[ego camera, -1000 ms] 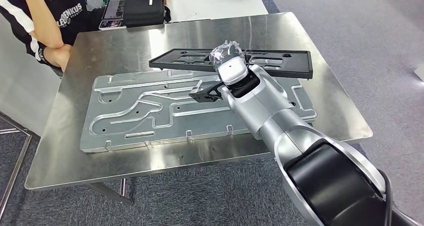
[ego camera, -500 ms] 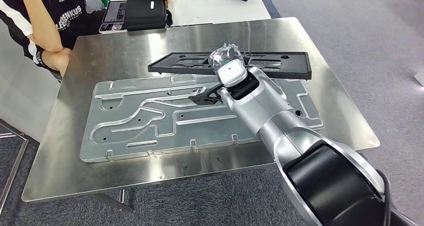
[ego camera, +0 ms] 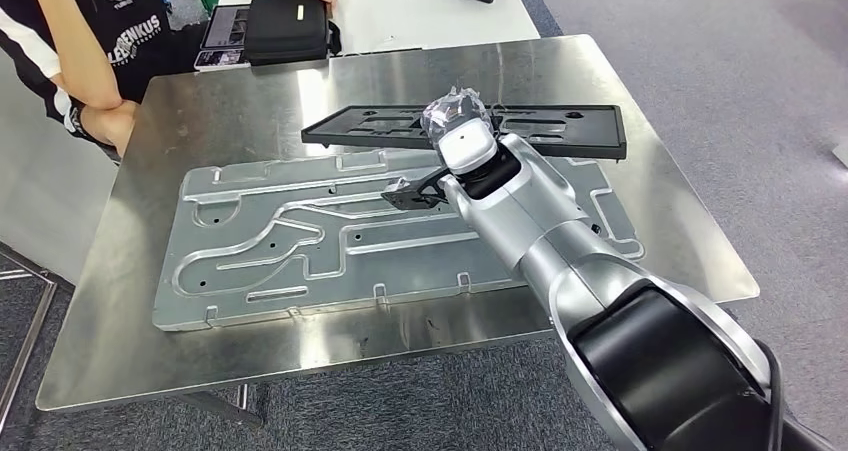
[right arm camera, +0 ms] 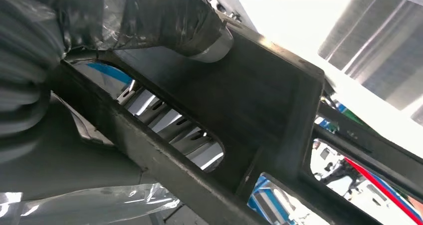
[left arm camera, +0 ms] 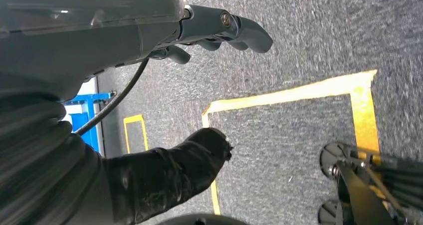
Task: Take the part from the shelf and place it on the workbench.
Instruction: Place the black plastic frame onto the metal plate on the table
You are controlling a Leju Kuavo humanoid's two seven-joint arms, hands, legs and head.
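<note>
One black plastic frame part (ego camera: 470, 129) is gripped mid-span by the right hand (ego camera: 452, 121), probably for balance, over the desk's (ego camera: 240, 101) far side above the grooved aluminium plate (ego camera: 330, 233); left hand (left arm camera: 214, 35) hangs empty, fingers apart.

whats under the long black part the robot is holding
Under the black part, held by the right hand, lies the grey metal plate on the steel workbench. Whether the part touches the plate cannot be told; the arm covers the middle.
</note>
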